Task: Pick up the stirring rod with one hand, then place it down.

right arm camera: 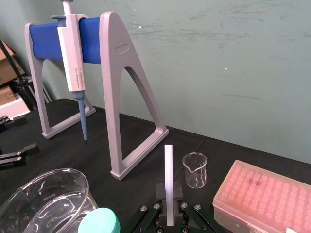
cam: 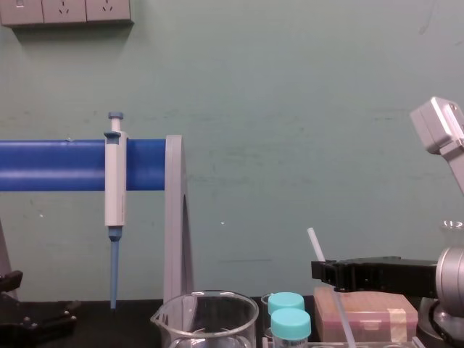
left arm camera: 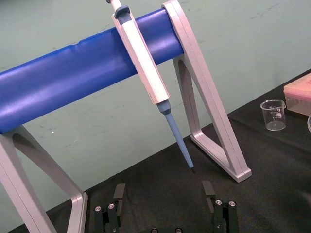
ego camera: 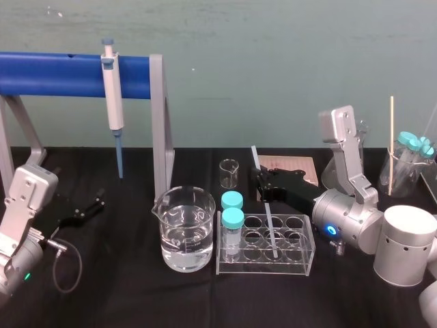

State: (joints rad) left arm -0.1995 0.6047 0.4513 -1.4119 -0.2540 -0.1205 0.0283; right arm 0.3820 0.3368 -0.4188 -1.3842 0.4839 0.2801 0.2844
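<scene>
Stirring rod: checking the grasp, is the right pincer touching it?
Touching. The right wrist view shows the right pincer clamped on both sides of the stirring rod.

The stirring rod (ego camera: 272, 225) is a thin, straight, white translucent stick, clamped partway along its length by the right gripper (ego camera: 259, 179). This claw is black with flat jaws, sits on a grey and black arm, and its fingers (right arm camera: 159, 199) are pressed against the rod on both sides. A short piece of the rod rises above the claw and a longer piece runs on below it. Seen from the chest, the claw (cam: 319, 270) lies level and the rod (cam: 314, 241) leans through it. The rod's top end tips toward the robot's left of the claw, and its lower part slants down to the right of it.
</scene>
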